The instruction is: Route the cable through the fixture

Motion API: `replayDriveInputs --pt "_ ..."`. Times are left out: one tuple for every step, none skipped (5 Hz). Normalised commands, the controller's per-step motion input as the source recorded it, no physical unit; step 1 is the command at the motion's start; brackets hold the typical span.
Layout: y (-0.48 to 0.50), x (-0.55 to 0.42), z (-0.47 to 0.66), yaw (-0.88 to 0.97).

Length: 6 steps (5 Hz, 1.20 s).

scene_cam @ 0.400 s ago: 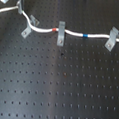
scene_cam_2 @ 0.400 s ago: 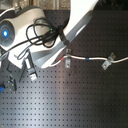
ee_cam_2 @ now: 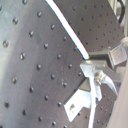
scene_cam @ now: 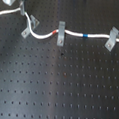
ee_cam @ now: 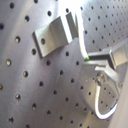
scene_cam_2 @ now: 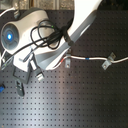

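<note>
The white cable (scene_cam: 44, 35) lies across the black perforated board. It passes through the middle fixture clip (scene_cam: 61, 35) and the right clip (scene_cam: 112, 39), but not yet the left clip. Its red-orange band (scene_cam: 56, 33) sits next to the middle clip, and its blue band (scene_cam: 85, 35) lies between the middle and right clips. My gripper (scene_cam: 20, 7) is at the far left end, just beyond the left clip. In the first wrist view the fingers (ee_cam: 100, 64) close on the cable (ee_cam: 81, 49) beside a clip (ee_cam: 55, 35). In the second exterior view the arm hides the left clip.
The perforated board (scene_cam: 59, 85) stretches toward the near side of the first exterior view. In the second exterior view the arm (scene_cam_2: 80, 25) with its black hoses covers the upper left, and small dark parts (scene_cam_2: 19, 86) lie at the second exterior view's left edge.
</note>
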Motion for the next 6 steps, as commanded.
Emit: replayDriveInputs --pt "-0.018 0.145 -0.03 -0.63" --pt "0.082 0.188 -0.12 -0.64" --pt "0.005 0.065 -0.03 -0.73" --pt "-0.002 -0.122 0.0 -0.52" --pt "0.038 -0.288 0.02 -0.21" --pt "0.01 -0.46 0.19 0.06"
